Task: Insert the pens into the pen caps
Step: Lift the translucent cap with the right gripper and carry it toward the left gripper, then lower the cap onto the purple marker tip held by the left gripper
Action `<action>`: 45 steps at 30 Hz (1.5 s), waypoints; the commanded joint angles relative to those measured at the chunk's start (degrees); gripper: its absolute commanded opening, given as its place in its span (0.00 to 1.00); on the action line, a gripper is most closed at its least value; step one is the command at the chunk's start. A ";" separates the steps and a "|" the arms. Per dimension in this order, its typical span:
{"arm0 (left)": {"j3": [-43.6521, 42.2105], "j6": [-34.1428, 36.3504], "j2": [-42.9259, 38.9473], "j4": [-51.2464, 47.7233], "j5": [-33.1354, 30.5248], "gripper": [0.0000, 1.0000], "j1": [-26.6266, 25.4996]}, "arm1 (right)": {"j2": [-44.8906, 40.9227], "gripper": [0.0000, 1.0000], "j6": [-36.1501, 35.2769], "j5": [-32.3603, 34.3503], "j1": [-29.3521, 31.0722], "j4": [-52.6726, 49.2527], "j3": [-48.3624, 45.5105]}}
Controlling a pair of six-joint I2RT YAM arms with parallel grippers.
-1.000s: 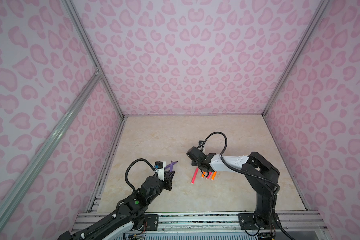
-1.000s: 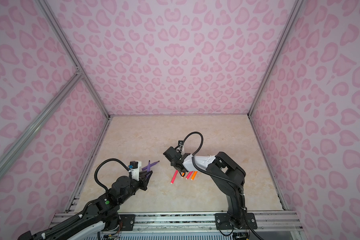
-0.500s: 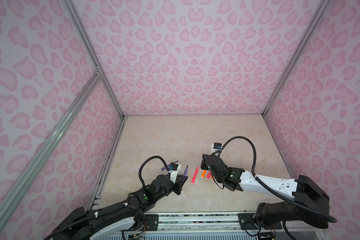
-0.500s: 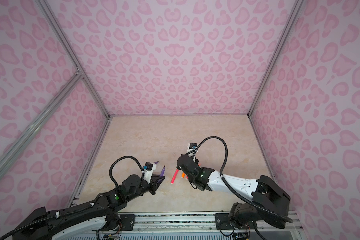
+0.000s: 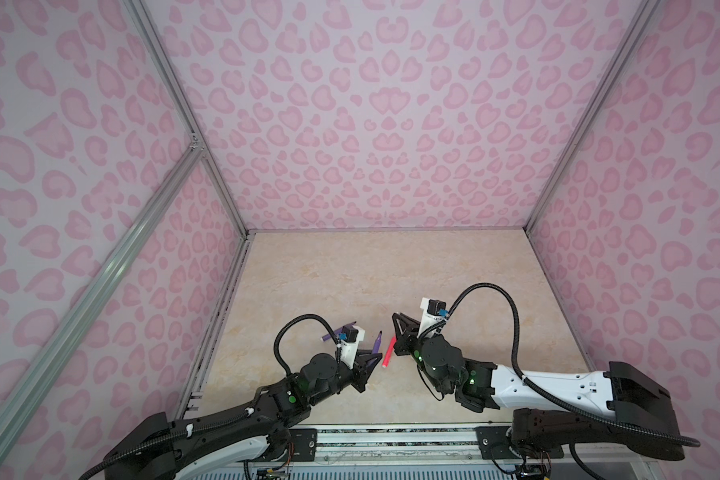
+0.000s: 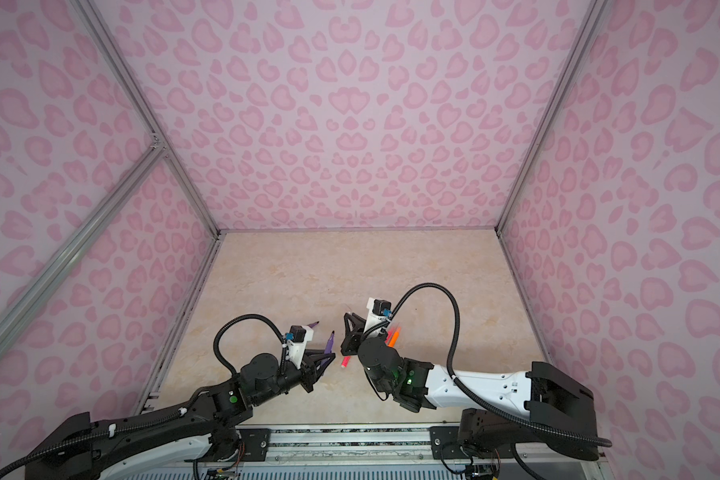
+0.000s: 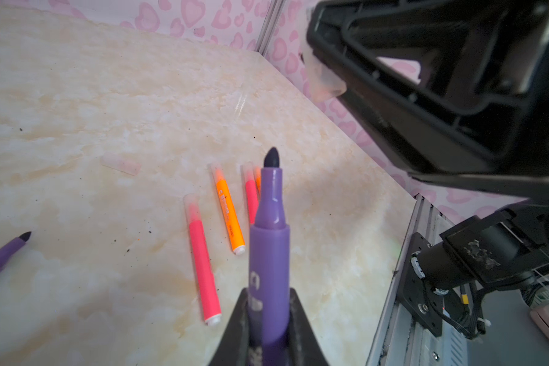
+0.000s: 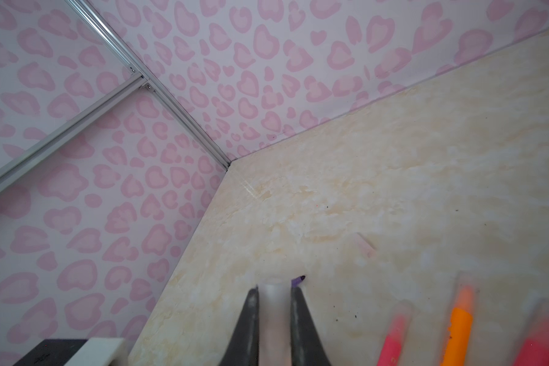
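My left gripper (image 5: 374, 358) (image 7: 268, 305) is shut on a purple pen (image 7: 269, 237) (image 6: 330, 343) whose bare dark tip points away from it. My right gripper (image 5: 395, 318) (image 8: 274, 293) is shut on a clear pen cap (image 8: 273, 312) (image 7: 325, 80), held above the table across from the pen tip, a short gap apart. A second uncapped purple pen (image 7: 0, 256) (image 5: 329, 337) lies on the table behind the left wrist. A capped pink pen (image 5: 388, 357) (image 7: 202, 256), a capped orange pen (image 7: 229, 215) (image 6: 393, 336) and another pink pen (image 7: 251, 199) lie between the arms.
One loose clear cap (image 7: 121, 163) (image 8: 365, 247) lies on the beige marbled table (image 5: 350, 270) beyond the pens. Pink patterned walls close in three sides, and a metal rail (image 5: 391, 436) runs along the front edge.
The left gripper has carried the purple pen rightward toward the middle. The right arm has lifted its gripper well above the table and swung its elbow out to the front right, still holding the cap.
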 commanded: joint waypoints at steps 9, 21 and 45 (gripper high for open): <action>-1.37 0.52 -6.72 -1.50 -1.64 0.03 -0.11 | 5.70 0.00 -2.91 1.44 1.74 10.11 2.81; -1.54 0.08 -6.02 -0.75 -1.58 0.03 -0.13 | 8.18 0.00 -2.90 -0.98 1.84 11.07 4.64; -1.94 -0.79 -5.89 -0.40 -2.74 0.03 -0.13 | 10.83 0.00 -0.71 -1.81 4.88 15.71 1.60</action>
